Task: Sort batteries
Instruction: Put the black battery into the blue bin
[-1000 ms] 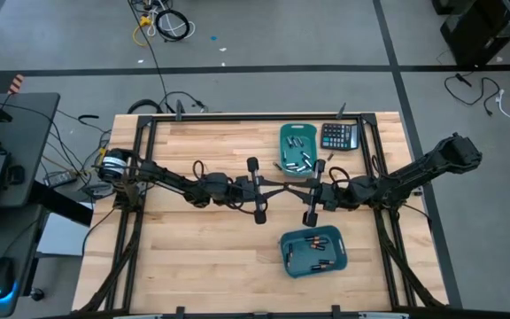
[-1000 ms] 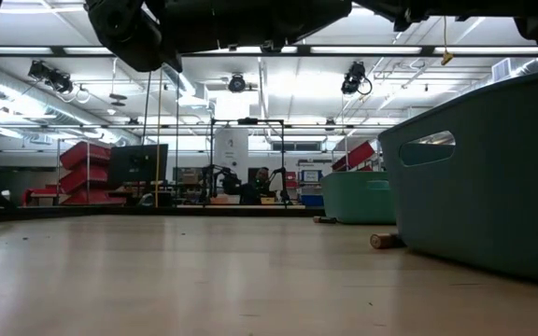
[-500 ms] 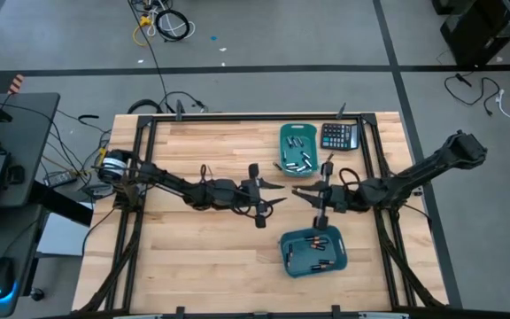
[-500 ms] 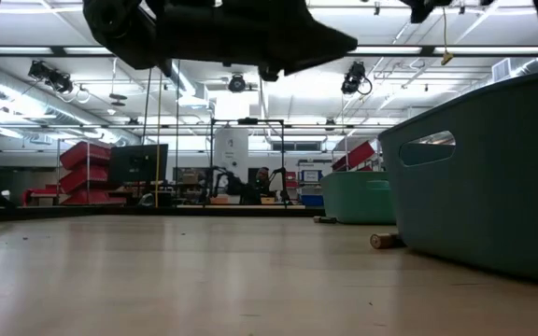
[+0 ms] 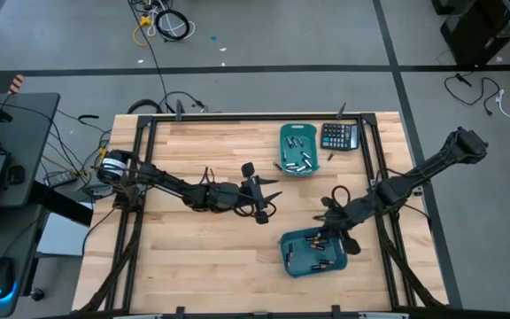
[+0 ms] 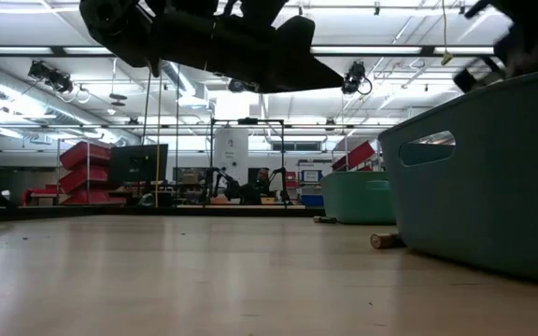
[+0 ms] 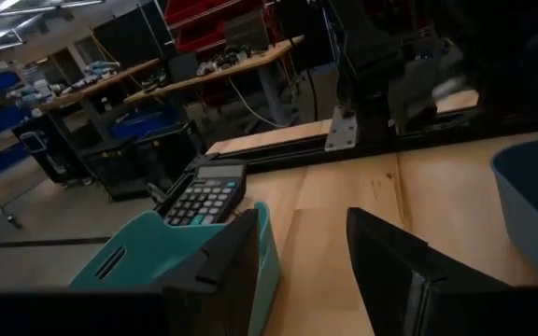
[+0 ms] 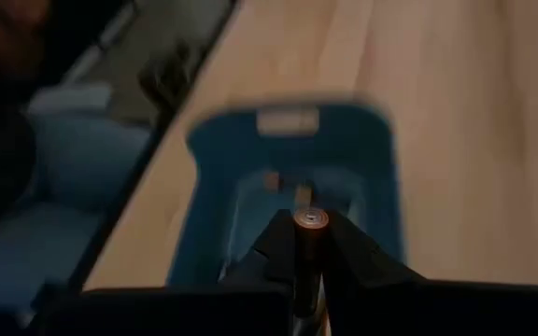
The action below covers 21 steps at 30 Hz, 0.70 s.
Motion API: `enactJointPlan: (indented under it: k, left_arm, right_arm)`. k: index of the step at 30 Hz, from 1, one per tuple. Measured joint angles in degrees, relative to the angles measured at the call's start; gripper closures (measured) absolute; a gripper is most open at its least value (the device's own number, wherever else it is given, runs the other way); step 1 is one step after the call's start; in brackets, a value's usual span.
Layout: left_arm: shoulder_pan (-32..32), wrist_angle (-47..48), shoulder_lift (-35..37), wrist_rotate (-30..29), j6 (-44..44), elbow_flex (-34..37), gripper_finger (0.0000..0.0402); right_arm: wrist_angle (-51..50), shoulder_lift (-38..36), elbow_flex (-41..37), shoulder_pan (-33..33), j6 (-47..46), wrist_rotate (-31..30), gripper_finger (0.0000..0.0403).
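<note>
Right hand (image 8: 308, 245), fingers closed on a single battery (image 8: 308, 233), poised above the nearer teal bin (image 5: 315, 252) at its edge facing the desk centre; cell upright between the fingertips, metal end cap visible. Nearer teal bin holding several dark batteries (image 5: 319, 261). Farther teal bin (image 5: 297, 150), beyond the nearer bin toward the desk's back edge, holding silvery batteries (image 5: 297, 162). Black calculator (image 5: 338, 136) just beside the farther bin. One loose battery (image 6: 384, 240) on the wooden desk (image 5: 197, 248), beside the nearer bin's wall. Left hand (image 5: 271, 197), fingers part open and holding nothing, above bare desk, well apart from the nearer bin.
</note>
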<state>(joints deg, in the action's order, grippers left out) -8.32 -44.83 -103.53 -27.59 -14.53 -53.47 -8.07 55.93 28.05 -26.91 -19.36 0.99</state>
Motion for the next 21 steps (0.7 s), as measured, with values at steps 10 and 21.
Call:
enactJointPlan:
  k: [10,21]
  left_arm:
    - [0.02,2.48,0.02,0.00,1.32,0.01,0.0238]
    - [3.20,6.07,0.02,-4.58,9.02,-0.72,0.0239]
  right_arm:
    - [-1.90,3.05,0.00,-2.01,-3.65,0.15,0.0360]
    - [-2.75,2.94,1.09,-2.32,-1.75,-0.55,0.0401]
